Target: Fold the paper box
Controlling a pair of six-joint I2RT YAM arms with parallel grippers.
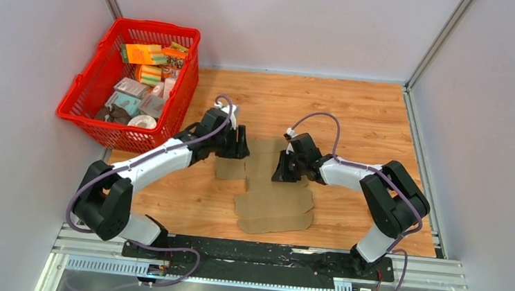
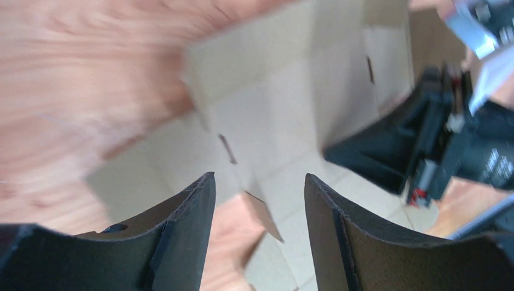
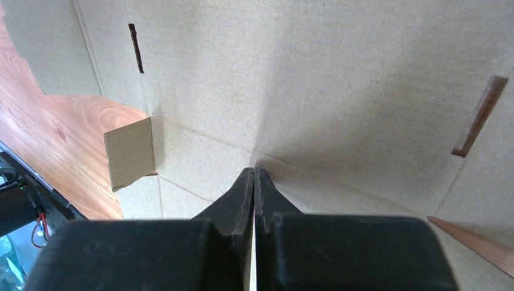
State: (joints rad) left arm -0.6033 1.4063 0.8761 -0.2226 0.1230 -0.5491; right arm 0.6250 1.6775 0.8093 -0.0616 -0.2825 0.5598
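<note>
The paper box is a flat brown cardboard blank (image 1: 272,204) with flaps and slots, lying on the wooden table. My left gripper (image 1: 240,148) is open at the blank's far left flap; in the left wrist view its jaws (image 2: 259,182) stand apart over the cardboard (image 2: 285,91), holding nothing, and the picture is blurred. My right gripper (image 1: 282,172) is shut, its tips pressed down on the blank's upper middle. In the right wrist view the shut tips (image 3: 254,173) rest on a crease of the cardboard (image 3: 339,91), with nothing between them. The right gripper also shows in the left wrist view (image 2: 388,159).
A red basket (image 1: 86,83) full of small packages stands at the far left, partly off the wooden board. Grey walls close in the back and both sides. A small flap (image 3: 130,151) sticks out over the wood.
</note>
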